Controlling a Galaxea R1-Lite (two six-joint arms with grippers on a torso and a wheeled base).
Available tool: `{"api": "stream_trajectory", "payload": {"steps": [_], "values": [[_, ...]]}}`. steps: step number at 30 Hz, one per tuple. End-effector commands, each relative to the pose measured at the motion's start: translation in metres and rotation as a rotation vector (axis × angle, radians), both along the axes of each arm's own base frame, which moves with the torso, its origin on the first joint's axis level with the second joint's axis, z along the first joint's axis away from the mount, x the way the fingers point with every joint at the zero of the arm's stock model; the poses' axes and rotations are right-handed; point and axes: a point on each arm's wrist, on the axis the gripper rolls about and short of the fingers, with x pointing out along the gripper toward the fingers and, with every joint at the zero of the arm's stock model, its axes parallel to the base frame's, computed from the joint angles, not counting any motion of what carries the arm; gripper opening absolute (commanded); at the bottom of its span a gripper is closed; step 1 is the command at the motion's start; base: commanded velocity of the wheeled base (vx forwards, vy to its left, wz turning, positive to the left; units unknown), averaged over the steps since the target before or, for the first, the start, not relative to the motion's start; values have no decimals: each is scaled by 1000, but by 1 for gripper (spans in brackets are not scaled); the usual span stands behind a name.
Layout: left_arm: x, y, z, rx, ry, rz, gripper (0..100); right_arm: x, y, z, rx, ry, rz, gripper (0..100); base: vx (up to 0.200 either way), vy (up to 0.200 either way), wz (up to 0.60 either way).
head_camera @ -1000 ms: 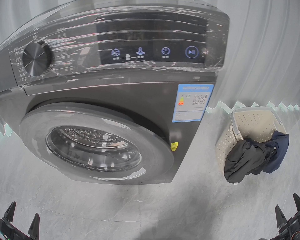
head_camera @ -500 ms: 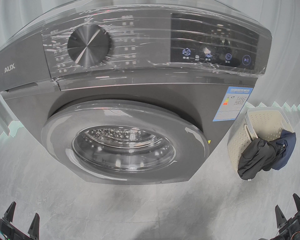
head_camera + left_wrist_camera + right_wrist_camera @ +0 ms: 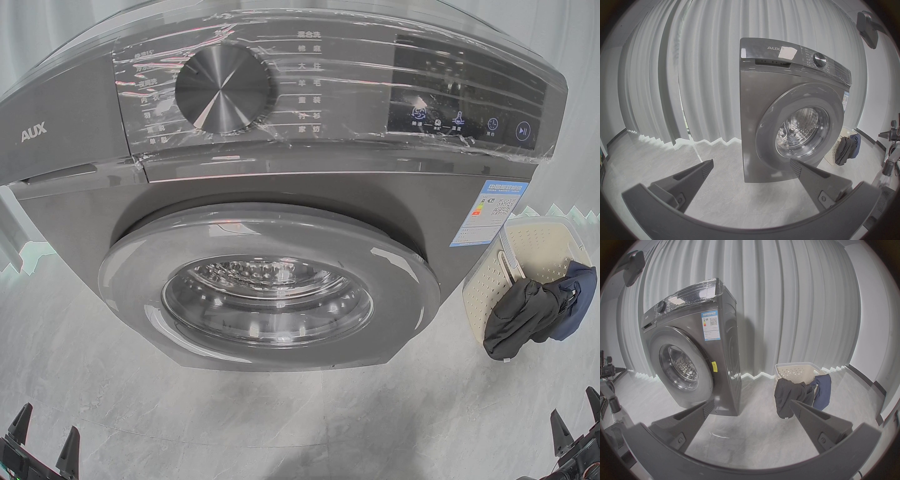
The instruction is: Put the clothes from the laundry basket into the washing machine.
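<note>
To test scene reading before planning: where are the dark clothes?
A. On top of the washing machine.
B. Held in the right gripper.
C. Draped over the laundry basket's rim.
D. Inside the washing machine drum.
C: the black garment and the navy garment hang over the front rim of the laundry basket.

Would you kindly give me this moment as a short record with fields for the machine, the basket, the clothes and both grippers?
washing machine: grey front loader
door: round, shut
laundry basket: cream, on the robot's right of the machine
black garment: draped over the basket's front rim
navy garment: over the rim, beside the black one
left gripper: open, empty, low
right gripper: open, empty, low
</note>
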Motion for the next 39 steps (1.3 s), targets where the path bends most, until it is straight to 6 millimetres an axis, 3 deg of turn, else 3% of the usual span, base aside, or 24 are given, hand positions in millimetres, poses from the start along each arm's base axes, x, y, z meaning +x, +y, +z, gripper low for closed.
{"api": "stream_trajectory", "payload": {"steps": [1, 5, 34, 36, 39], "values": [[0, 0, -5, 1, 1, 1, 100, 0, 0, -2, 0, -4, 1, 100, 0, 200, 0], [0, 0, -5, 1, 1, 2, 100, 0, 0, -2, 0, -4, 1, 100, 0, 200, 0], [0, 0, -5, 2, 1, 1, 100, 1, 0, -1, 7, -30, 2, 100, 0, 0, 0], [0, 0, -5, 2, 1, 1, 100, -3, 1, 12, -1, -115, 19, 100, 0, 0, 0], [0, 0, -5, 4, 1, -1, 100, -14, 1, 53, -7, -254, 43, 100, 0, 0, 0]]}}
